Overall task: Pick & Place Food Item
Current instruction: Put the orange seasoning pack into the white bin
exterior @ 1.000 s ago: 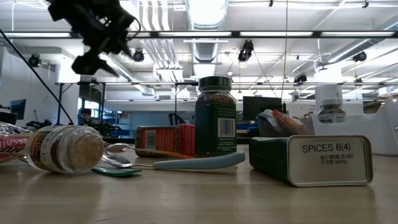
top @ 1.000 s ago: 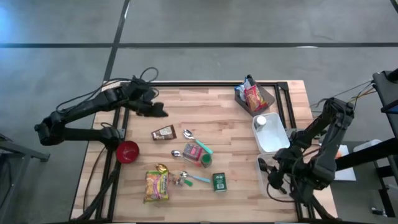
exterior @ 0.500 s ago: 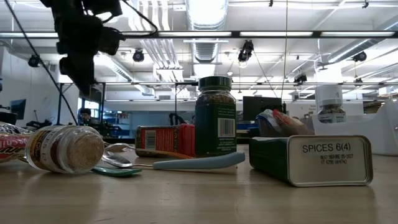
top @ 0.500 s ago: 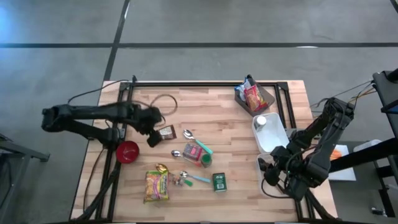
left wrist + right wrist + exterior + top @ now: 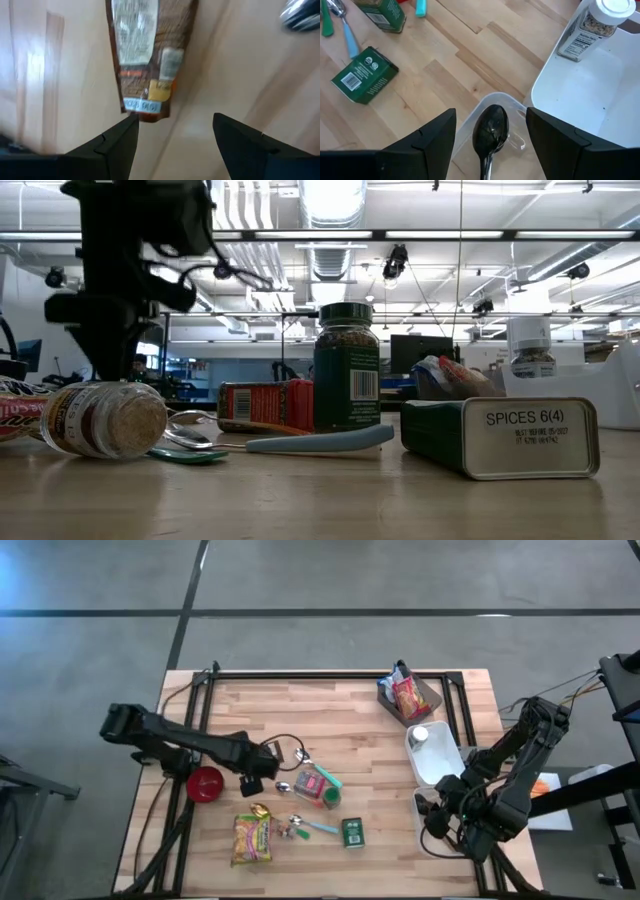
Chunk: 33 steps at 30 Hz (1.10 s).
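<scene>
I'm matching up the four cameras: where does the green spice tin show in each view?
High view: green spice tin lies near the table's front edge, right of the blue-handled spoon.
Low view: tin at right foreground, spoon to its left.
Left wrist view: not in it.
Right wrist view: tin at left, spoon handle beside it.

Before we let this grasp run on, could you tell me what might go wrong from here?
The left gripper, open, hangs over only the end of the flat brown packet, so it could slip out or slide away. A spoon lies close by and might be knocked.
</scene>
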{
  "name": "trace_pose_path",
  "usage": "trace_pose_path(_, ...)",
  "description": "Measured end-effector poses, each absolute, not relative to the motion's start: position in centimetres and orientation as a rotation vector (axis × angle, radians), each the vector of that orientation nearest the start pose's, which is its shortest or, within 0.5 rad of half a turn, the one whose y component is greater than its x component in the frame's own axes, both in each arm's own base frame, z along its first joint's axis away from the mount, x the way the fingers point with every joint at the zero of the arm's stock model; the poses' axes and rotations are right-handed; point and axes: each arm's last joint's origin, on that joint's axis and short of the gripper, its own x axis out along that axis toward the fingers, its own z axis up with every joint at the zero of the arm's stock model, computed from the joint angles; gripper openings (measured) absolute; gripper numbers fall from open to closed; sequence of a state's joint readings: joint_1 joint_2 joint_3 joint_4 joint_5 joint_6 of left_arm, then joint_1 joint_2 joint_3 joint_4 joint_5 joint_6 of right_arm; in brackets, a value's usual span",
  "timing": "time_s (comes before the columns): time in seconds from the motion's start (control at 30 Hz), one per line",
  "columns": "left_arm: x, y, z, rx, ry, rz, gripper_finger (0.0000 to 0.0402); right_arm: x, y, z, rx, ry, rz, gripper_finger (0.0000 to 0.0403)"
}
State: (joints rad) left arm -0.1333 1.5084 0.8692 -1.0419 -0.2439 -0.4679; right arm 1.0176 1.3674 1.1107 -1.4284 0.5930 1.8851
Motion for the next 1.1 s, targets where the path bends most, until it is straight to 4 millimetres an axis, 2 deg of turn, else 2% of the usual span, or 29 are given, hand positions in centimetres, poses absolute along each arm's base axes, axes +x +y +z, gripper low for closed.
trace_pose_path(0.13, 22.7, -2.2, 15.9, 0.031, 1.659, 0.51, 0.0257, 12.4, 16.9, 26.7, 0.454, 0.889, -0.713, 0.0237)
trace_pose_path(0.4, 23.4, -2.1, 14.1, 0.095, 1.678, 0.551, 0.0257, 12.3, 16.9, 26.6, 0.466, 0.884, -0.723, 0.0237)
trace_pose_path(0.63, 24.3, -2.2, 13.5, 0.141, 1.637, 0.475, 0.0249, 12.3, 16.9, 26.5, 0.469, 0.882, -0.726, 0.0237)
trace_pose_path(0.77, 24.5, -2.2, 13.3, 0.154, 1.622, 0.448, 0.0203, 12.4, 16.9, 26.5, 0.474, 0.881, -0.723, 0.0237)
trace_pose_path(1.03, 24.6, -2.2, 13.3, 0.154, 1.626, 0.44, 0.0041, 12.4, 17.0, 26.5, 0.476, 0.88, -0.722, 0.0237)
trace_pose_path(1.1, 24.5, -2.2, 13.3, 0.138, 1.628, 0.428, 0.0033, 12.4, 17.0, 26.5, 0.475, 0.879, -0.722, 0.0237)
